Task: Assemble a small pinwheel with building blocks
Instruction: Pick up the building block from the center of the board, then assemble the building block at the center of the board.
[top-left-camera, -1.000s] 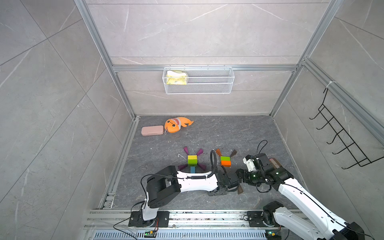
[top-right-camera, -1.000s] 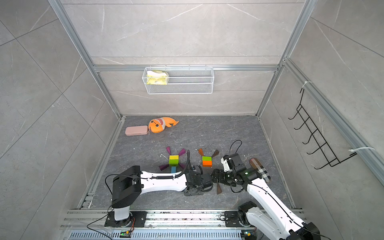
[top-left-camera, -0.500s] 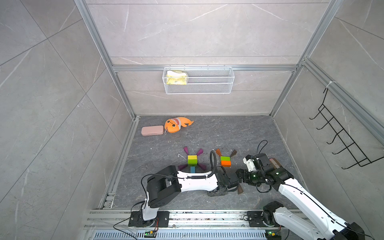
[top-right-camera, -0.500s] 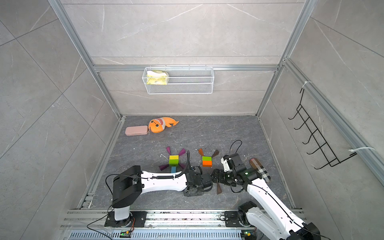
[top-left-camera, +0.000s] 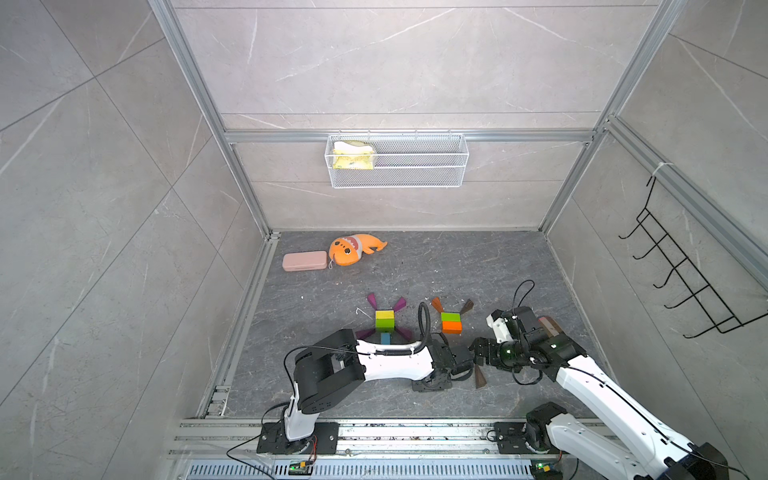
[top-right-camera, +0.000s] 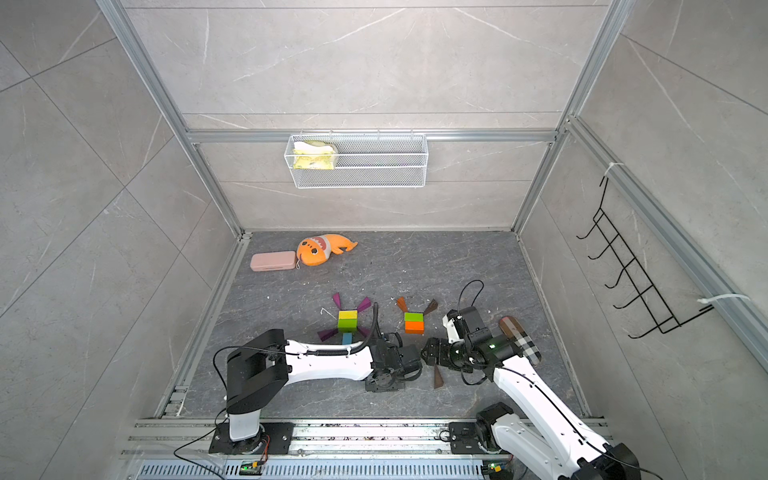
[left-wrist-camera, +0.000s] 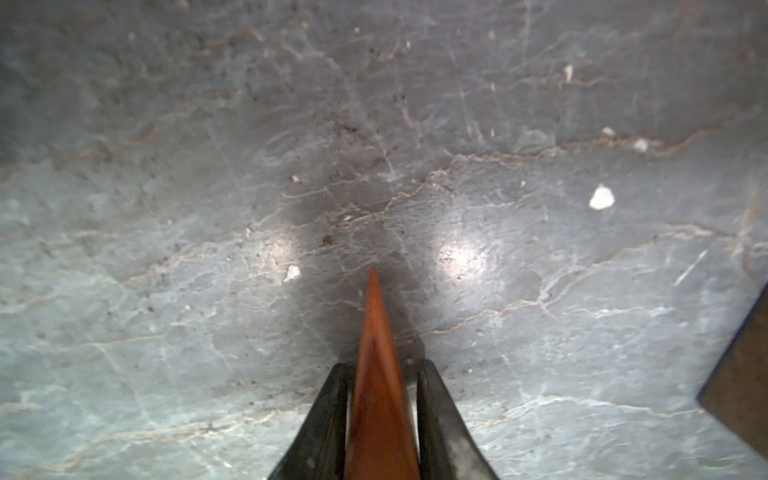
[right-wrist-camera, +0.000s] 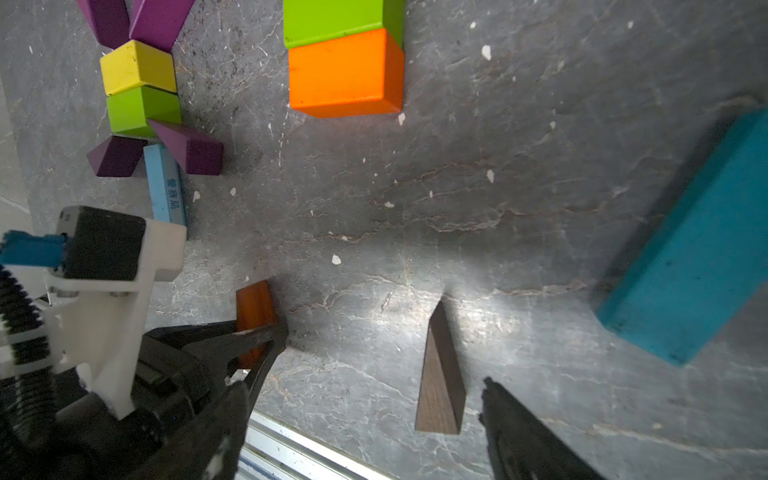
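Gripping the orange wedge in the shut left claw, point straight ahead, low by the floor, near the green-and-orange bricks, with the right claw wide, empty, by the brown wedge.

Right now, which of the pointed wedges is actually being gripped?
The reddish-orange wedge, pinched between the fingers of the left gripper. The dark brown wedge lies free on the floor, and the purple wedges sit against the yellow-green stack.

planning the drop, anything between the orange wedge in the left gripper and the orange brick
Nothing visible: only bare floor lies between the orange wedge in the left gripper and the orange brick; the brown wedge lies aside.
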